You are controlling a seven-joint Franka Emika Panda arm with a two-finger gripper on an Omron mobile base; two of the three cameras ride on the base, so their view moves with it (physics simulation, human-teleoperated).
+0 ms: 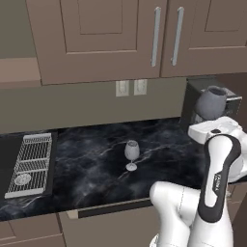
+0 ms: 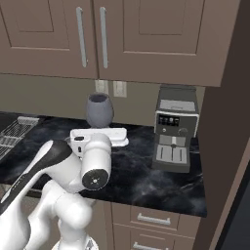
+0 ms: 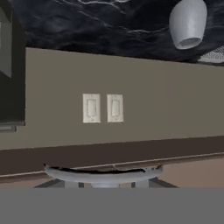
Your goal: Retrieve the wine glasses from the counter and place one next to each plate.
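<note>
Hand (image 2: 100, 128) raised above counter (image 1: 96, 164), clenched on upright wine glass (image 2: 99, 110).

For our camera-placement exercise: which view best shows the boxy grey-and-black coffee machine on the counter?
The right base view: the boxy grey-and-black coffee machine faces it whole, with its panel visible. The left base view catches its dark side behind the held clear greyish wine glass. The hand view shows one dark edge.
</note>
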